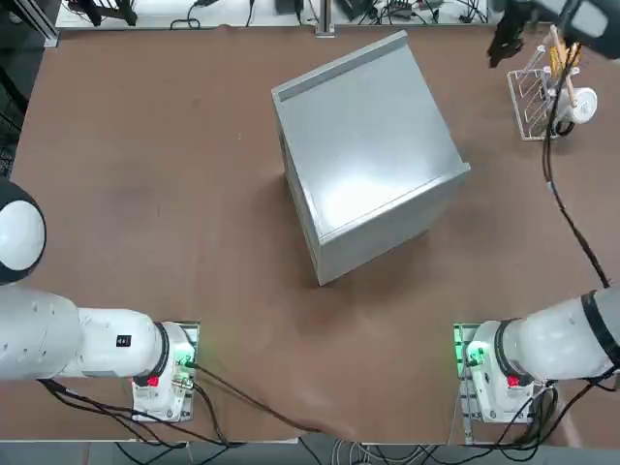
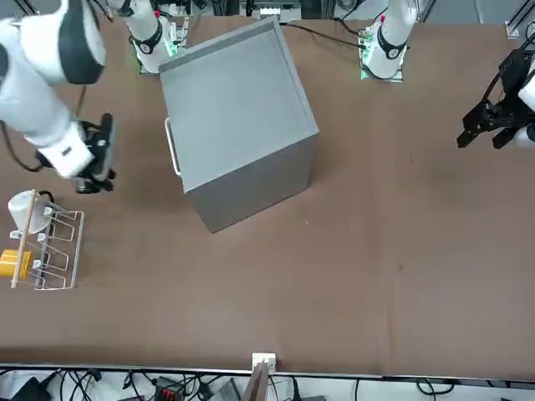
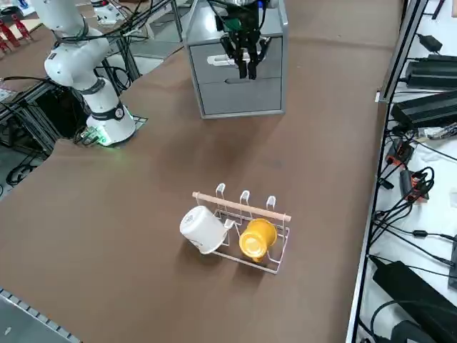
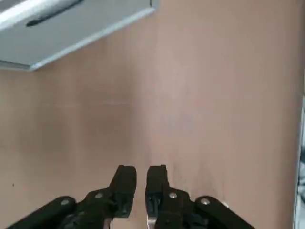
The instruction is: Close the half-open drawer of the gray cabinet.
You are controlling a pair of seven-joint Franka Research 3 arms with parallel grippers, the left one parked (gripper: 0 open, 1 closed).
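- Brown, smooth tabletop (image 1: 223,368) spreads around the work; a white wire rack with a wooden bar (image 3: 248,208), carrying a white cup (image 3: 203,229) and a yellow cup (image 3: 257,239), stands apart from the cabinet on the robot's right.
- The large boxy gray cabinet with smooth matte panels and a glossy flat top (image 1: 373,136) looks stiff and fairly heavy, and its smooth faces could be slippery to fingertips. A hard sideways shove might skid or turn it.
- Its drawer side faces the robot's right. The right side view shows a pale bar handle (image 3: 221,60) on the upper gray front and a dark slot (image 3: 241,81) at the top of the lower gray front (image 3: 246,98). No light tan drawer walls show, so the drawer appears shut already—though the arm hides part of that side.
- Should a gap remain, the drawer would probably slide in lightly under a straight push at the middle of its front; the bar handle would be the place to take hold for pulling.
- The black two-finger right gripper (image 4: 141,174) is slightly open, with a narrow gap and nothing between its fingers. It hangs above the table on the cabinet's handle side, apart from the cabinet—and so from the drawer, which lies in the cabinet to the gripper's left, as the robot sees it.
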